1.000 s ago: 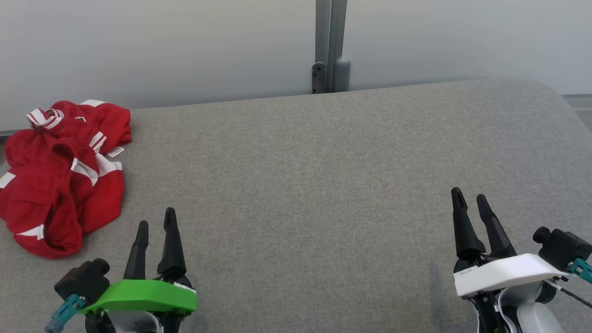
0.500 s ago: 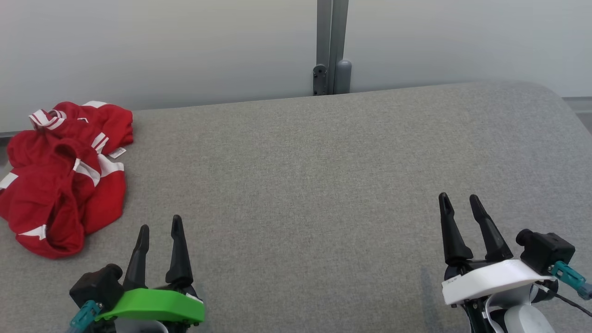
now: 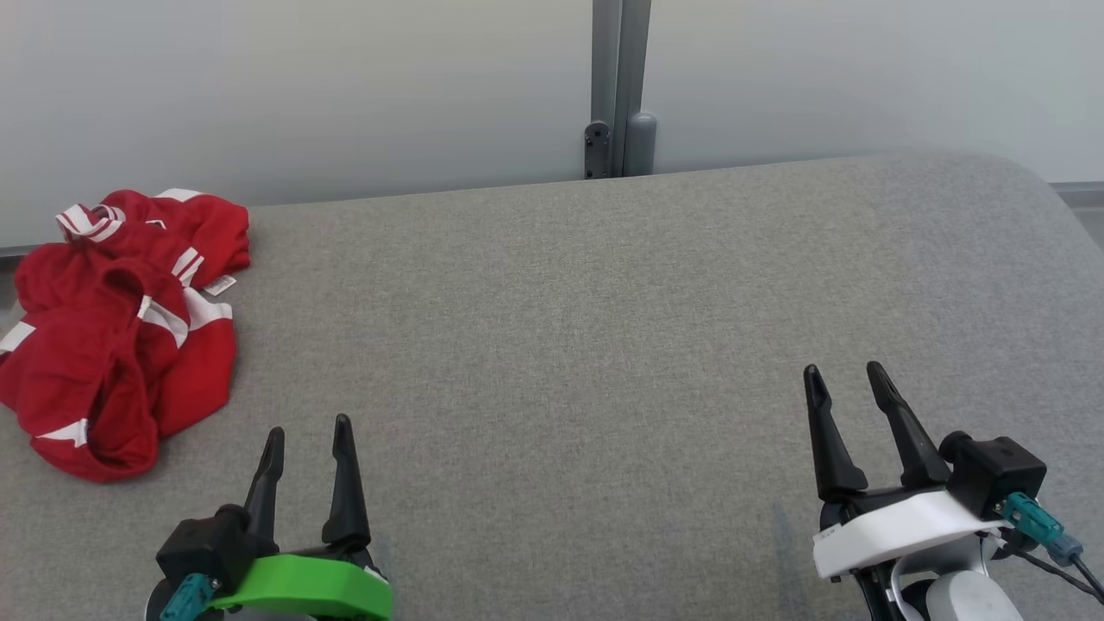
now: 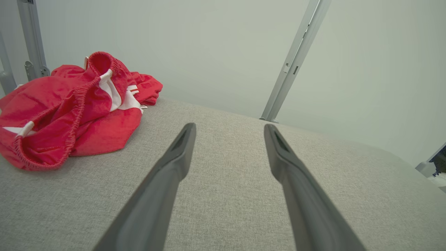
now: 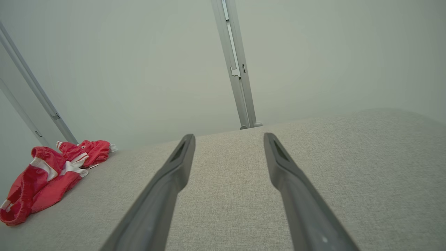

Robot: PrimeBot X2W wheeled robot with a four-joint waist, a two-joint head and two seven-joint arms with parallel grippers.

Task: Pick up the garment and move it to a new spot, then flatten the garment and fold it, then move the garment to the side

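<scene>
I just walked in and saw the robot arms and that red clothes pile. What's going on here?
A two-armed robot faces a grey fabric-covered surface. A crumpled red garment with white stripes lies in a heap at the surface's left side, and nothing is touching it. The left end effector and right end effector are both open and empty at the near side, the left one closer to the garment. Picking up, flattening and folding have not begun yet.

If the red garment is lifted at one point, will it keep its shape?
Probably not: the red garment lies crumpled in soft folds, so it should hang limp. It looks thin, so likely light. Pushed, it may bunch on the textured grey surface.
</scene>
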